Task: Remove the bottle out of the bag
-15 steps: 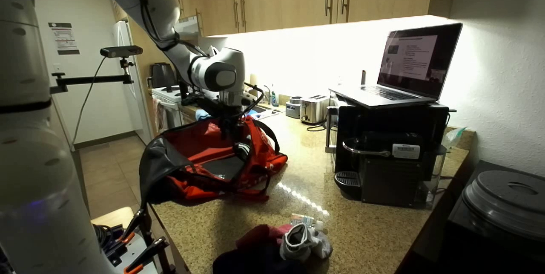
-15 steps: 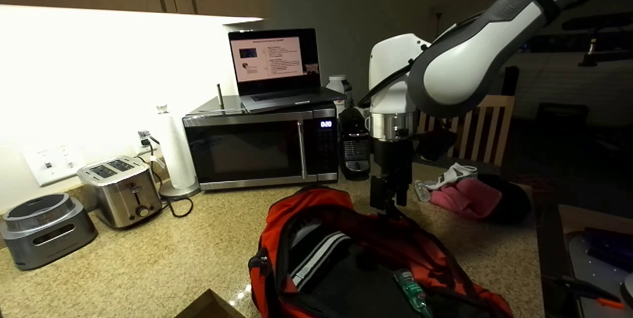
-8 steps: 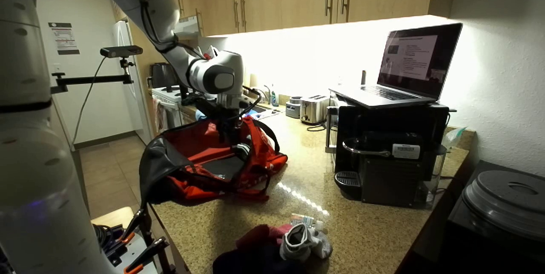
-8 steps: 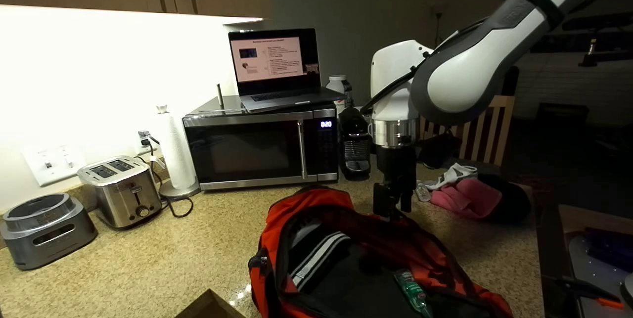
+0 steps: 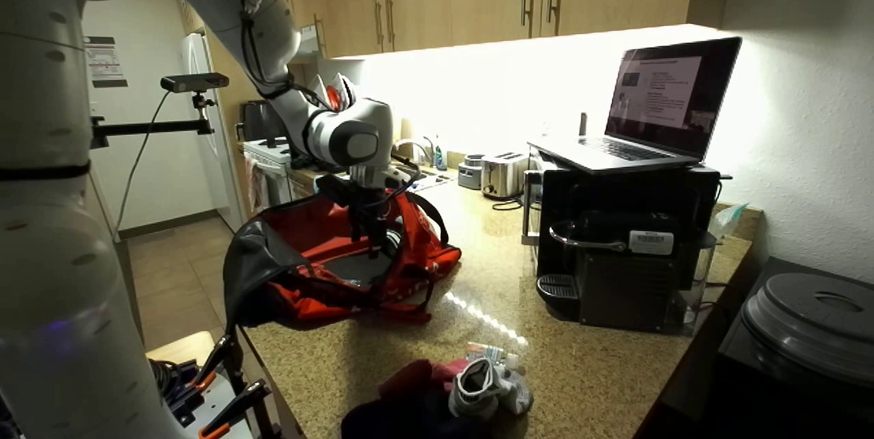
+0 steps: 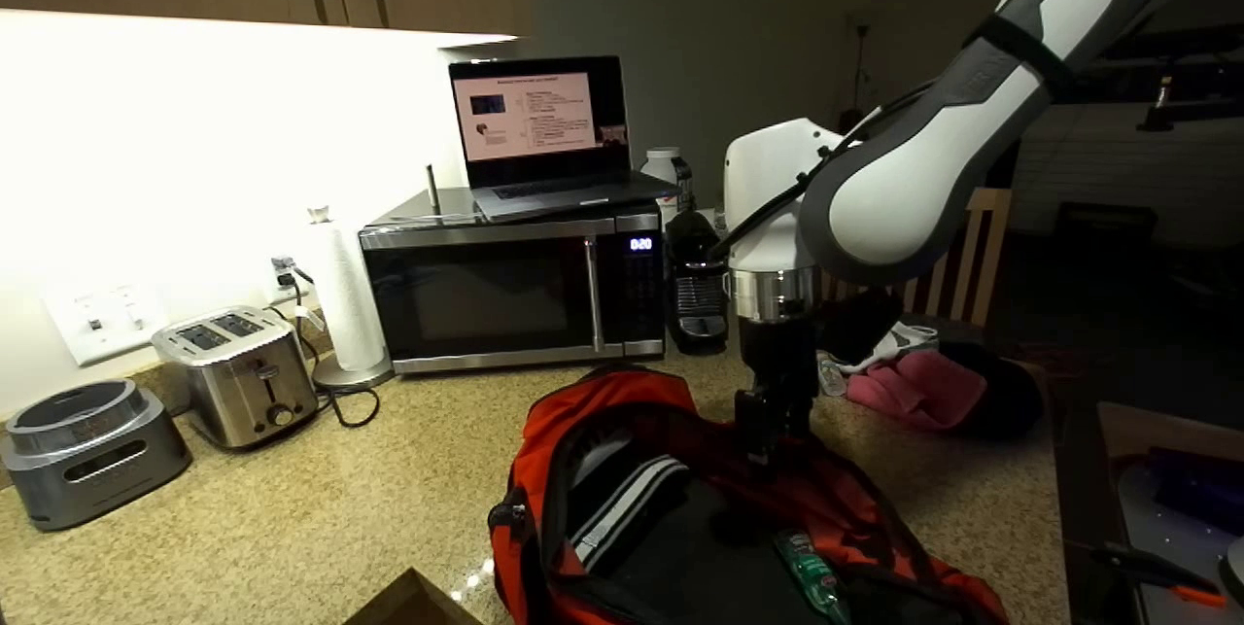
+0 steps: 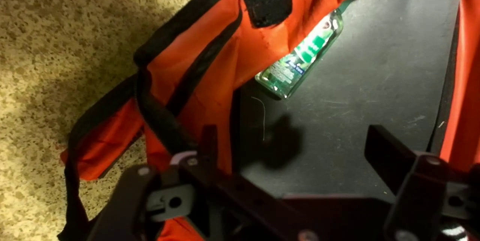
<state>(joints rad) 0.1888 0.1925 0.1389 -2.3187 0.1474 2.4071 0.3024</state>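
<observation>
Pointing down at the gaping mouth of the red bag (image 6: 603,397), the claw (image 7: 290,139) has its two fingers (image 7: 388,158) spread wide apart and holds nothing; in the wrist view the dark bottom panel (image 7: 356,83) of the bag shows between and beyond them. Whether either finger brushes the bag's side, I cannot tell. The green bottle (image 7: 303,57) lies on its side on that panel, inside the bag and well apart from the fingers, with the bag's red fabric draped over part of one long edge. Also inside, in an exterior view, is a black item with white stripes (image 6: 627,503), near the bag's wall. The bag itself sits slumped on the speckled bench (image 6: 389,499). Near it on the same bench are a pink cloth (image 6: 914,387), pressed against a dark heap (image 6: 1006,401), and a grey-and-white item (image 5: 513,392) with a small labelled container (image 5: 483,352) just beside it. Farther along stand a toaster (image 6: 238,382), a paper towel roll (image 6: 352,304) and a microwave (image 6: 486,304) with a laptop (image 6: 530,120) on top, its screen lit; a black coffee machine (image 6: 698,299) is beside the microwave
</observation>
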